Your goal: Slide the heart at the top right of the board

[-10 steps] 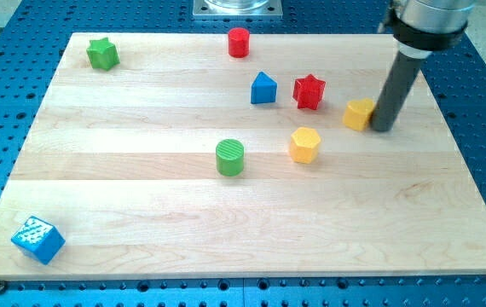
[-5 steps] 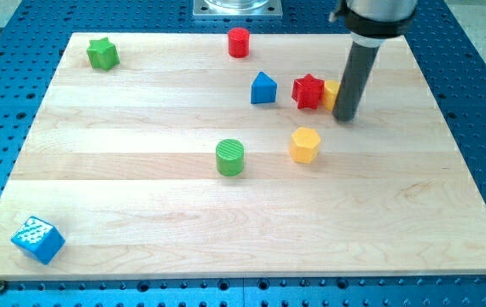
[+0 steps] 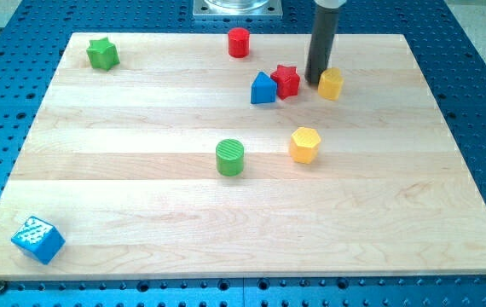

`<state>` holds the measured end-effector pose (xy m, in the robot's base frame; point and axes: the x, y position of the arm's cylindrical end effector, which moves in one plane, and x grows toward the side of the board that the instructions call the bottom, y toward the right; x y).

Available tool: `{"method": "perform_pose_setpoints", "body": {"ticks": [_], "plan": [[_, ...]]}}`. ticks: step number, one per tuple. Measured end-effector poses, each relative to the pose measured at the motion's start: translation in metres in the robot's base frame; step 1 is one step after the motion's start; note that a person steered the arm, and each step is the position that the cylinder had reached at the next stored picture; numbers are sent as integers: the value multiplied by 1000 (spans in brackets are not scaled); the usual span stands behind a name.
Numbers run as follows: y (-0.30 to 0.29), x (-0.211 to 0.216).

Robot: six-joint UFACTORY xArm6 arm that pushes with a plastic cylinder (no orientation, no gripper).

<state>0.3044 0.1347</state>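
You have no jaws to read here; the arm ends in a plain dark rod, so nothing is open, closed or clamped; my tip (image 3: pixel 315 81) stands on the wooden board (image 3: pixel 396 205) in the upper right of the frame, wedged between two blocks.

The yellow heart (image 3: pixel 331 83) sits just to the right of my tip, touching it or nearly so; the rod holds nothing and only presses beside it; the red star (image 3: pixel 286 80) lies just to the tip's left, against the blue block (image 3: pixel 263 88), which has a peaked top.

Elsewhere you can see a red cylinder (image 3: pixel 239 42) near the top edge, a green star (image 3: pixel 102 54) in the upper left, a green cylinder (image 3: pixel 230 158) near the centre, a yellow hexagon (image 3: pixel 305 144) to its right, and a blue cube (image 3: pixel 37 239) in the lower left corner; its top face carries a pattern of pale dots.

No brand, label or readable writing shows anywhere.
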Motion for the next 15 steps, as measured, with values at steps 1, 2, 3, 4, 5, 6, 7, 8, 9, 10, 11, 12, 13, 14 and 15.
{"method": "perform_pose_setpoints", "body": {"ticks": [1,2,3,4,5,6,7,8,9,10,11,12,13,14,15], "plan": [[31,0],[18,0],[-16,0],[-22,17],[-7,57],[35,57],[80,32],[96,20],[79,24],[65,46],[43,68],[32,46],[32,4],[32,-28],[26,-30]]}}
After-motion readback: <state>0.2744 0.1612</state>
